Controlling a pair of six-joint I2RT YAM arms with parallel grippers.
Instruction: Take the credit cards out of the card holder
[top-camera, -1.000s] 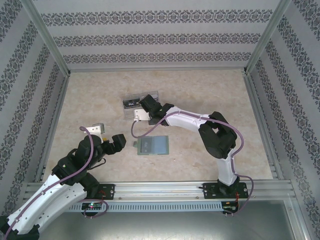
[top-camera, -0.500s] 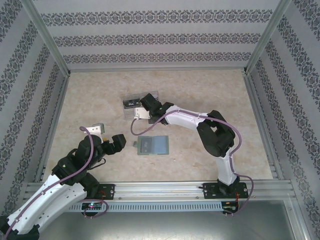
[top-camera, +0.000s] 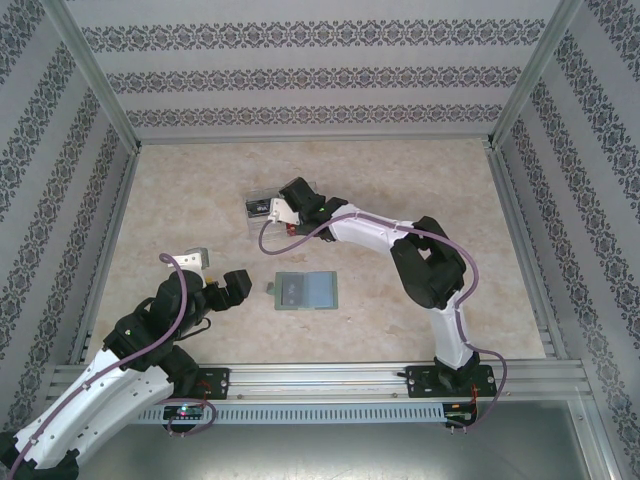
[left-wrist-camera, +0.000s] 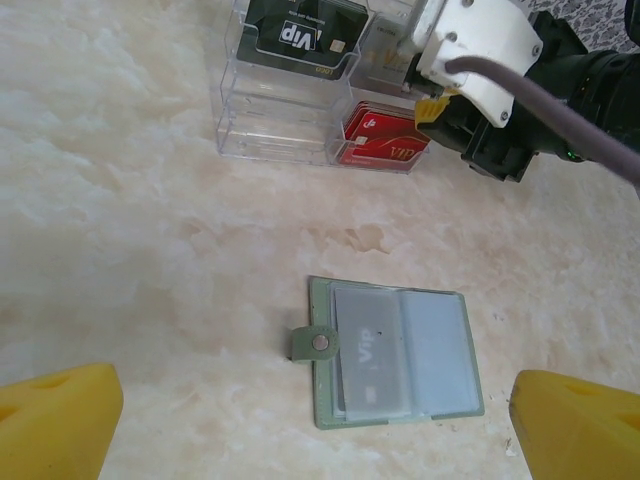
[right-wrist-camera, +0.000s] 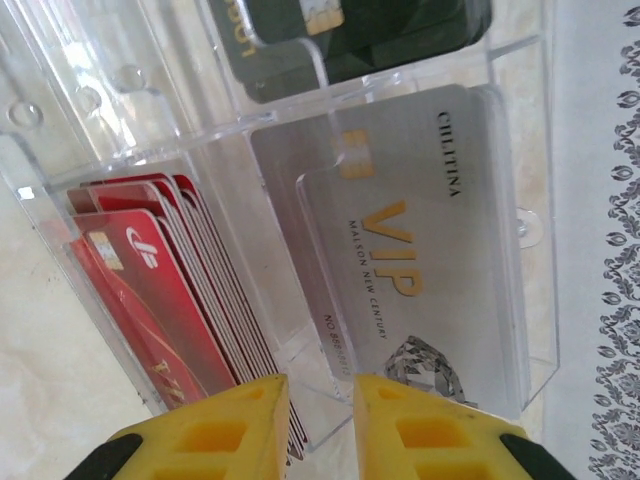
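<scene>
Though open, card holder (top-camera: 305, 290) near left gripper (top-camera: 243, 287)

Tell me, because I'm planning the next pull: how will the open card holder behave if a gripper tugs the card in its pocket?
Probably it slides along: the card holder lies flat, unheld, on the smooth table. Likely floppy too: it looks thin and opens along a centre fold. Pinning its side tab might steady it.

Cut off by the top edge: dark card (right-wrist-camera: 400, 30). Hidden behind the right gripper (right-wrist-camera: 320, 388): ends of the red cards (right-wrist-camera: 150, 285). Too small overhead, perhaps lettering on the credit card (top-camera: 293, 290) in the card holder (top-camera: 325, 291).
</scene>
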